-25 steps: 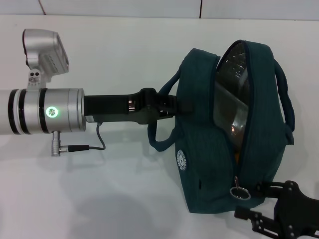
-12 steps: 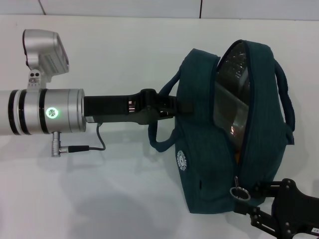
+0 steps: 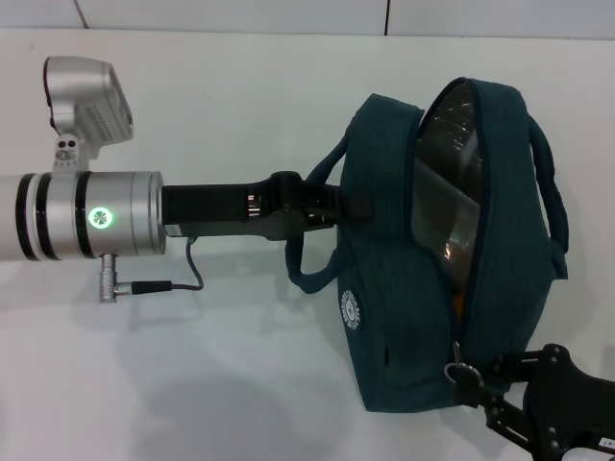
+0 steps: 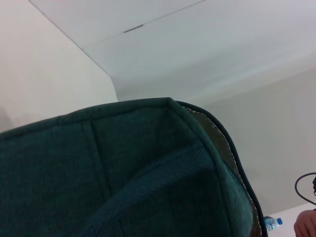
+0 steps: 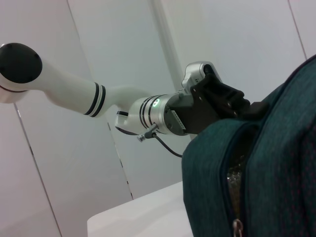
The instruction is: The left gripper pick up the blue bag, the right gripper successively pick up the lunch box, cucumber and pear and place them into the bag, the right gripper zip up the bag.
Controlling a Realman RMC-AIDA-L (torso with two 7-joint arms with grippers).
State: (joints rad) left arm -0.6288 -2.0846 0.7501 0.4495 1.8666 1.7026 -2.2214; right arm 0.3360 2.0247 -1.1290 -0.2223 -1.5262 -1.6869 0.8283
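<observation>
The blue bag stands on the white table, with its silver foil lining showing through the open zipper. My left gripper is shut on the bag's near side by one loop handle and holds it. My right gripper is at the bag's lower corner, right against the ring zipper pull, which it partly covers. A bit of orange shows inside the bag. The lunch box and cucumber are hidden. The bag fills the lower left of the left wrist view. The right wrist view shows the bag and left gripper.
The white table lies under the bag. The bag's far loop handle sticks out to the right. A cable hangs under the left wrist. A small water bottle shows far off in the left wrist view.
My right gripper has closed further by the zipper ring, which now sits partly behind it. The bag and left arm have not moved.
</observation>
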